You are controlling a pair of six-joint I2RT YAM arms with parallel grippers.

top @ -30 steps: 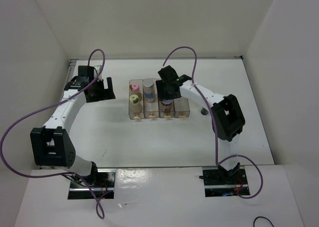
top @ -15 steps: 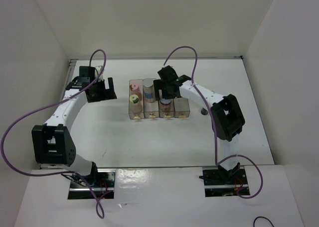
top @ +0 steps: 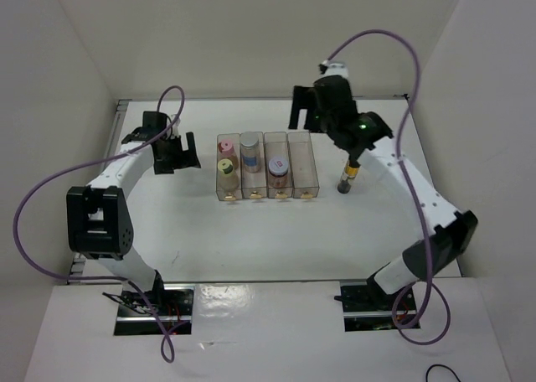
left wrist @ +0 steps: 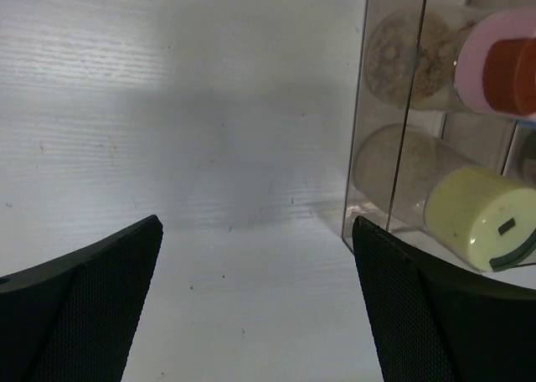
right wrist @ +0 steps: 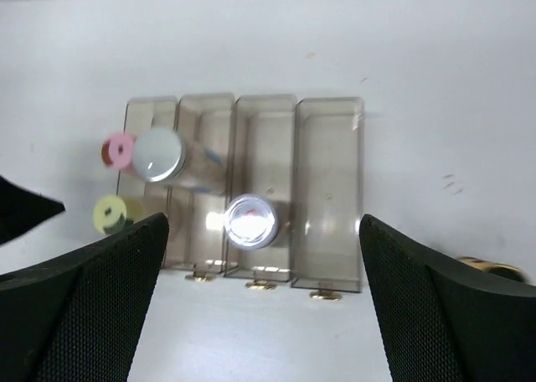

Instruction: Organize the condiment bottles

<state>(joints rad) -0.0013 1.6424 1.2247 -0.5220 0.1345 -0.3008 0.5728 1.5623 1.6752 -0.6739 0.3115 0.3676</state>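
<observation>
The pink-capped bottle [top: 226, 147] and pale-yellow-capped bottle [top: 225, 167] share the leftmost of the clear bins [top: 303, 160]. The silver-grey-capped bottle [top: 249, 141] stands in the second bin and the short jar [top: 277, 164] in the third. The slim dark bottle [top: 346, 178] stands upright on the counter [top: 251, 231], just right of the row. The right end effector [top: 318, 118] hovers high with its fingers spread, gripping nothing. The left end effector [top: 177, 152], also open, sits low beside the leftmost bin.

A row of four clear rectangular bins [top: 304, 160] is set side by side near the middle of the white table [top: 251, 231], with their long sides touching. Small gold-coloured fittings [top: 307, 195], possibly knobs, are seen at their near ends. The table is enclosed by white walls [top: 251, 38].
</observation>
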